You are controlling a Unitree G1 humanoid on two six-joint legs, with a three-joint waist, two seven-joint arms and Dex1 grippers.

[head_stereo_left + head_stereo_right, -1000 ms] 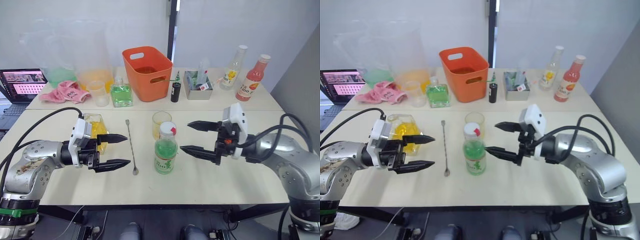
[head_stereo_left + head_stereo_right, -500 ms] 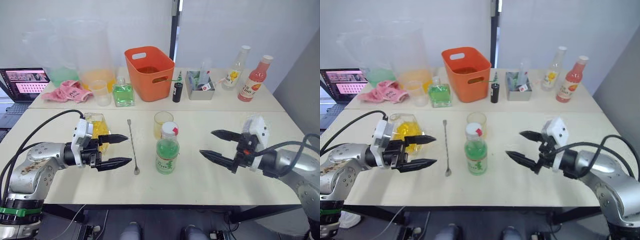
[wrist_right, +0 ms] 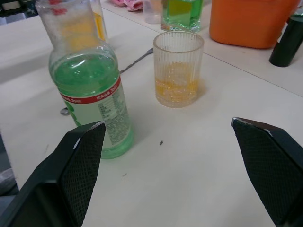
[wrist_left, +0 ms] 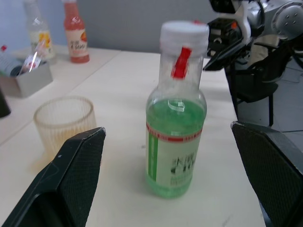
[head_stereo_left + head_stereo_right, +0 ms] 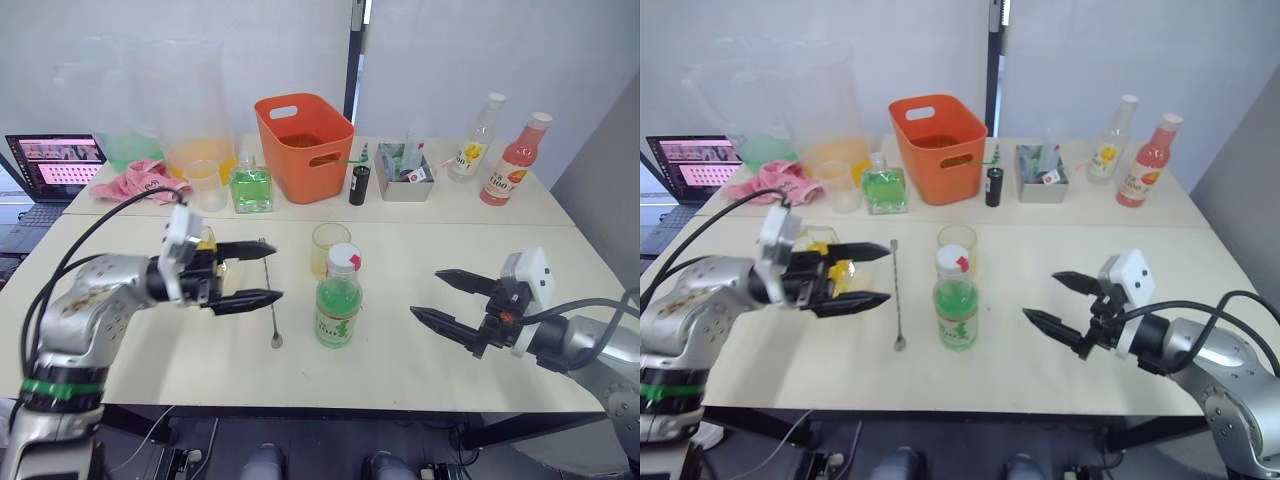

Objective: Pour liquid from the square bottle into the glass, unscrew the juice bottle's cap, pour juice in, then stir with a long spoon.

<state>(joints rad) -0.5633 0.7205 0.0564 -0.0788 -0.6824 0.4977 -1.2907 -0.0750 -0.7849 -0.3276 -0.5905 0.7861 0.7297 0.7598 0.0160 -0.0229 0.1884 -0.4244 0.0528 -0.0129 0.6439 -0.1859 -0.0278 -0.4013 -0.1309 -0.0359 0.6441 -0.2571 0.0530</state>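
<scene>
The juice bottle [image 5: 338,300], green liquid under a white cap, stands upright mid-table. Just behind it is the ribbed glass [image 5: 329,248] with a little yellow liquid in the bottom [image 3: 178,75]. The long spoon [image 5: 270,300] lies flat to the bottle's left. The square bottle [image 5: 835,268] of yellow liquid stands at the left, partly hidden behind my left gripper [image 5: 278,272]. That gripper is open and empty, its tips over the spoon and pointing at the juice bottle [image 4: 176,137]. My right gripper [image 5: 425,292] is open and empty, well to the right of the bottle.
On the back table stand an orange basket [image 5: 303,145], a green square bottle [image 5: 250,187], a plastic cup [image 5: 205,183], a pink cloth [image 5: 140,180], a small black bottle [image 5: 359,185], a metal tray [image 5: 405,182] and two tall bottles [image 5: 474,138], [image 5: 513,160]. A laptop [image 5: 55,165] sits far left.
My right gripper has drawn back to the right, away from the juice bottle. My left gripper has risen slightly, still by the square bottle, its tips over the spoon. Both stay open.
</scene>
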